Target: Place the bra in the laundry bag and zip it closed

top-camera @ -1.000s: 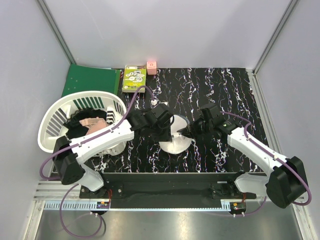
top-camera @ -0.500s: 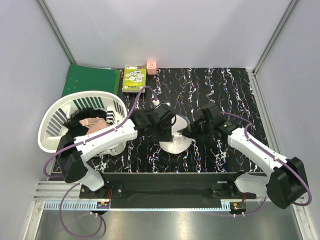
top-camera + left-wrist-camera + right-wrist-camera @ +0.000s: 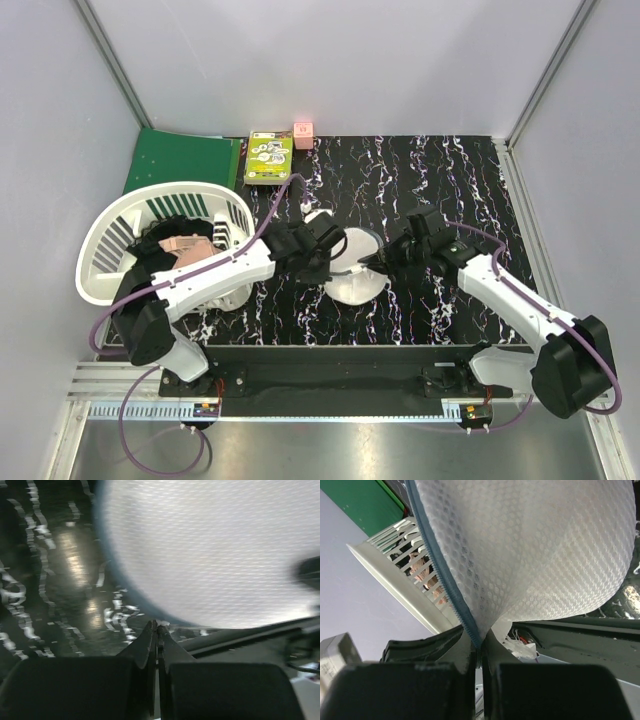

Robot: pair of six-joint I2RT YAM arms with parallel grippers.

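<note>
White honeycomb mesh fills both wrist views: the laundry bag (image 3: 352, 272) sits on the black marbled table (image 3: 450, 180) between the two pincers.

Right gripper (image 3: 479, 649): jaws clenched on the laundry bag (image 3: 535, 550) at its edge. The blue-grey zipper tape (image 3: 442, 575) runs down into the pinch, and the mesh rises up and away from the fingertips. In the top view the right gripper (image 3: 377, 262) meets the bag's right side.

Left gripper (image 3: 156, 626): jaws pressed together, tips right at the dark rim of the laundry bag (image 3: 215, 545), which spreads ahead and to the right of them. A small pale speck sits at the tips; the view is blurred, so whether anything thin is pinched cannot be told. From above, the left gripper (image 3: 333, 262) sits at the bag's left side.

Well to the left of the left pincer stands a white slatted basket (image 3: 110, 240). It holds a pale pink garment (image 3: 186, 245) and black fabric, possibly the bra (image 3: 166, 224).

Beyond the pincers, at the table's far edge: green folder (image 3: 185, 160), green box (image 3: 269, 157), small pink block (image 3: 303, 131).
</note>
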